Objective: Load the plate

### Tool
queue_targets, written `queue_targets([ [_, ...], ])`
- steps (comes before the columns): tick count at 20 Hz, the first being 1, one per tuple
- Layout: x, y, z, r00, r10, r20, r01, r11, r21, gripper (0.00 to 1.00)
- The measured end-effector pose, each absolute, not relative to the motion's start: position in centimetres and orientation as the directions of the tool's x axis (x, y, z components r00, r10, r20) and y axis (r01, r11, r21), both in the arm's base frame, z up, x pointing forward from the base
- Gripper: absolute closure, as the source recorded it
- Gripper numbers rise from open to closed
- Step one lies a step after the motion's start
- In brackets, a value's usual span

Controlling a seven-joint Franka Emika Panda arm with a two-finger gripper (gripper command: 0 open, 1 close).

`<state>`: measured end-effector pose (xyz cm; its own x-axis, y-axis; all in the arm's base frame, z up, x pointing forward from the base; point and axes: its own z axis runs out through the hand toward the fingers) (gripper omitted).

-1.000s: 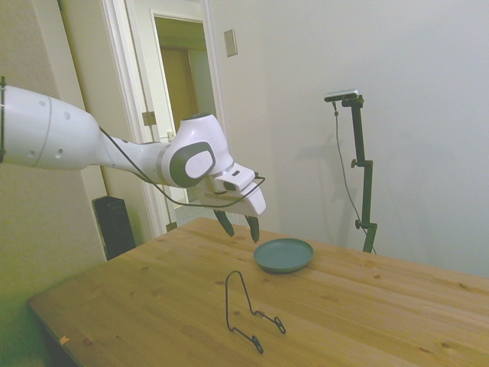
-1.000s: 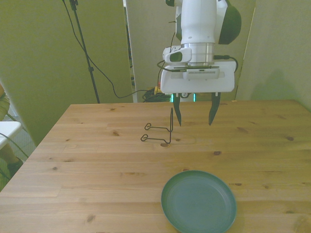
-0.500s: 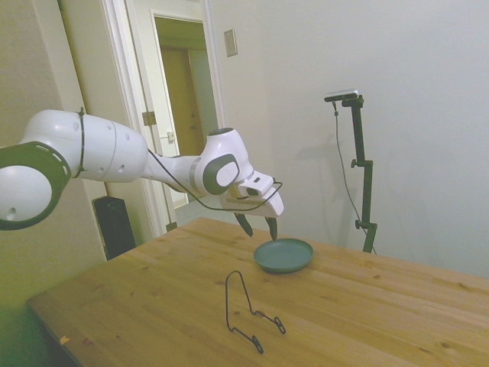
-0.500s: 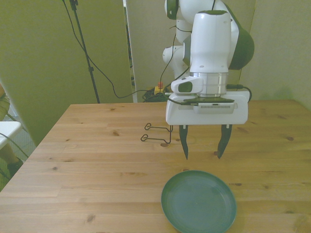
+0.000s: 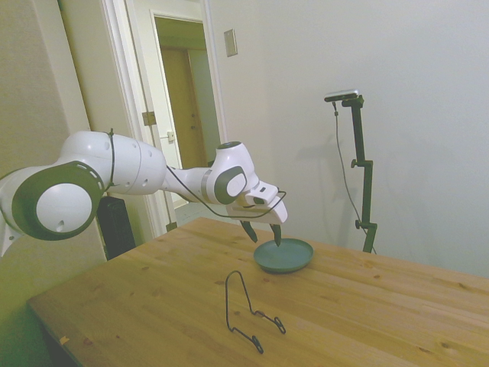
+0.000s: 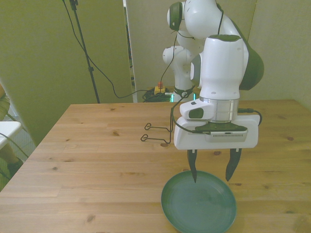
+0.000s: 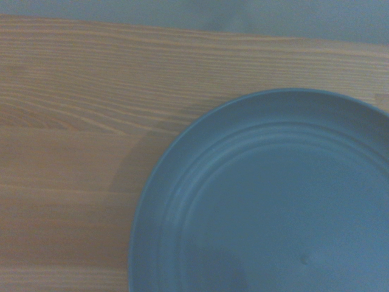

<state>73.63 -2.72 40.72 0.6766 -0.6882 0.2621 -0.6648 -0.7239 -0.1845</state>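
The gripper (image 6: 211,171) hangs low over the table (image 6: 87,160), fingers spread wide and pointing down, nothing between them. Right beneath it lies the plate (image 6: 199,204), teal and flat on the wood; the fingertips hover just above the plate's rim on the robot's side, and whether they touch it is hard to call. From the side view the gripper (image 5: 264,234) sits at the far left edge of the plate (image 5: 286,257), tips dipping toward the rim. The wrist view is filled with the plate (image 7: 267,201), faint rings in its bare well, bare wooden table (image 7: 73,121) alongside. Farther out from the gripper, back toward the robot's base and off to the front view's left, the thin black wire stand (image 6: 158,133) stands on the table, well apart from the plate.
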Motion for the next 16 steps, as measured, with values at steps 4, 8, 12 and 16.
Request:
queue_targets([
  [4,73.8,-2.2,39.8,0.684,-0.684,0.253,-0.662,-0.728,-0.178,0.0],
  [8,74.0,-1.8,38.8,0.691,-0.681,0.244,-0.661,-0.731,-0.17,0.0],
  [12,74.4,-1.7,37.5,0.694,-0.679,0.237,-0.661,-0.732,-0.161,0.0],
  [16,74.9,-1.6,36.8,0.696,-0.678,0.238,-0.66,-0.734,-0.16,0.0],
])
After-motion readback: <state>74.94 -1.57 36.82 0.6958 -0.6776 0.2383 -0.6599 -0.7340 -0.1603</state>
